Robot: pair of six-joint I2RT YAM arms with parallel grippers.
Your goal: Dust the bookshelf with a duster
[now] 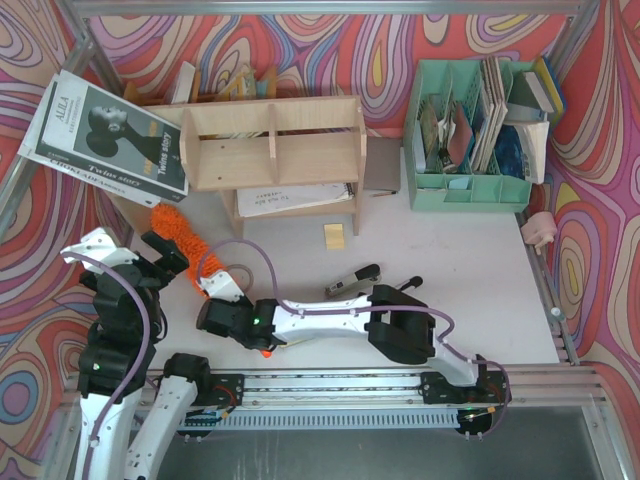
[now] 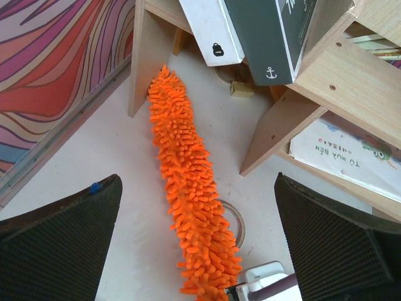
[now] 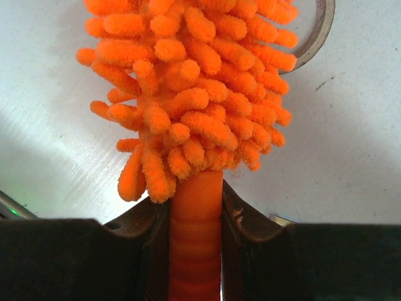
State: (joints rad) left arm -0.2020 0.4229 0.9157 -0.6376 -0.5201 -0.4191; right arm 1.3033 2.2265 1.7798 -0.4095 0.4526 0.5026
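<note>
Right claw (image 3: 195, 210) is clamped on the handle of the long orange fluffy microfibre duster (image 2: 191, 188), whose head lies on the white table (image 2: 119, 163) — tip at the light plywood bookshelf's (image 1: 270, 140) foot. Left claw (image 1: 167, 255) stands wide apart, empty. Better to lift first, then sweep the boards lightly.

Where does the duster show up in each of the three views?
Top external: duster lower left, in front of the bookshelf's left end.
Left wrist: duster at centre, running diagonally from the bookshelf to the bottom edge.
Right wrist: duster top centre, handle clamped in the right tool.
Shared landmark: the clear ring lying against it.
</note>
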